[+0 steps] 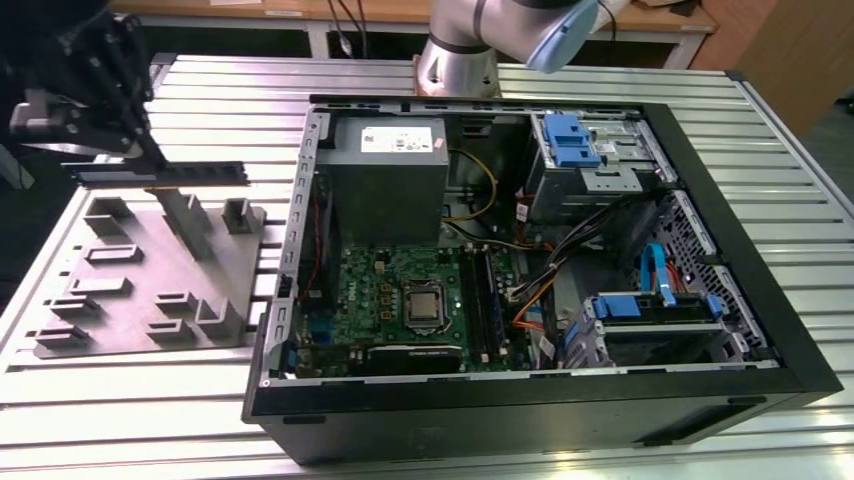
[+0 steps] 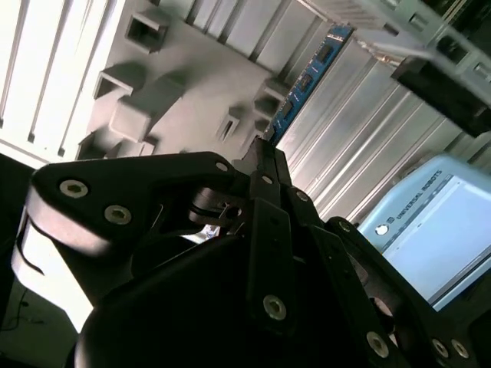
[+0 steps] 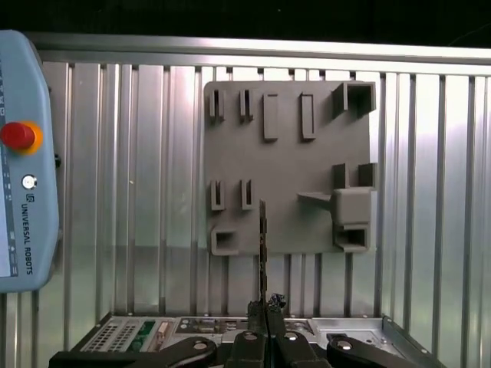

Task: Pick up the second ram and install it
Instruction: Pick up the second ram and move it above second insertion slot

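The second ram (image 1: 167,174), a thin dark stick, hangs level above the far edge of the grey holder plate (image 1: 147,280) at the exterior view's left. My gripper (image 1: 147,162) is shut on it from above. The first wrist view shows the ram (image 3: 263,249) edge-on, sticking out from between the closed fingertips of the gripper (image 3: 265,308). In the second wrist view the ram (image 2: 307,77) looks blue and runs out past the gripper (image 2: 265,149). The green motherboard (image 1: 400,295) lies inside the open computer case (image 1: 534,400), well to the right of the gripper.
A grey power supply box (image 1: 387,150) sits at the case's far side, with blue drive cages (image 1: 581,140) and cable bundles (image 1: 561,250) nearby. The holder plate (image 3: 284,169) carries raised slots and blocks. A teach pendant (image 3: 23,169) lies on the ribbed aluminium table (image 1: 107,420).
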### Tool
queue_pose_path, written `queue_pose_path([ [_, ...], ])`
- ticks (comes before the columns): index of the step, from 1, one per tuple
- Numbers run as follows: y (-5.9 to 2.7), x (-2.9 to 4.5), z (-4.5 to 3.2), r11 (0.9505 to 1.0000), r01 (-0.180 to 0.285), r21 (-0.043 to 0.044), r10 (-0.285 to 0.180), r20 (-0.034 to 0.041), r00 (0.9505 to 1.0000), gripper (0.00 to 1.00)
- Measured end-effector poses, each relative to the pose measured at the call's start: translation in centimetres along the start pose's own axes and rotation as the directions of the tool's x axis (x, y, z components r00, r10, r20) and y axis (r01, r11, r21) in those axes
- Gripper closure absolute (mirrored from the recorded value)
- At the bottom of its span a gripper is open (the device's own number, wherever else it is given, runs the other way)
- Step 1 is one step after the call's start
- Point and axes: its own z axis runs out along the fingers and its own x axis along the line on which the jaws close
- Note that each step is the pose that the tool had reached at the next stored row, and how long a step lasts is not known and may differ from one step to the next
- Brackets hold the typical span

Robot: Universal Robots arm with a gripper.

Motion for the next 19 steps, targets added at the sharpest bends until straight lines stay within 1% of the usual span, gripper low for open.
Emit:
queue_pose_path([
  [19,-8.36,0.06,0.15,1.0,0.0,-0.0053,0.0,0.0,1.0,0.89],
])
